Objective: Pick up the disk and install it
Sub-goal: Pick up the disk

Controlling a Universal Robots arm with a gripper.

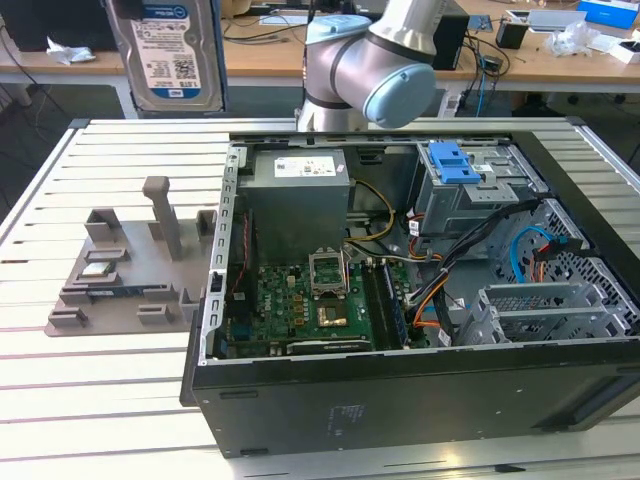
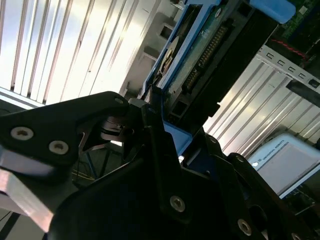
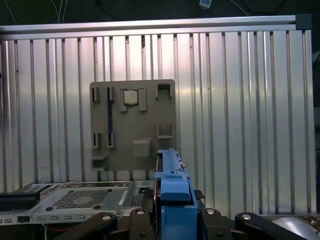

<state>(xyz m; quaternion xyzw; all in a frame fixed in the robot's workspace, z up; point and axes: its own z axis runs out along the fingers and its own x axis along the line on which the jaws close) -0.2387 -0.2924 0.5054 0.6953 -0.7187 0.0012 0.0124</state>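
Disk: rectangular silver-grey metal hard drive [image 1: 165,45] with a white-and-blue label and blue plastic side rails, up in the air at the exterior view's upper left, label facing the camera, clear of the case.
Jaws: black, clamped tight on the disk's blue-railed edge in both wrist views.
Holder: flat grey plastic fixture plate [image 1: 125,275] on the ribbed aluminium desk [image 1: 60,400], with a small square silver chip [image 1: 97,268] seated in it.
Arm: grey jointed robot arm [image 1: 365,70], elbow bent behind the case.
Case: open black computer tower [image 1: 420,400] lying on its side, at the exterior view's right.
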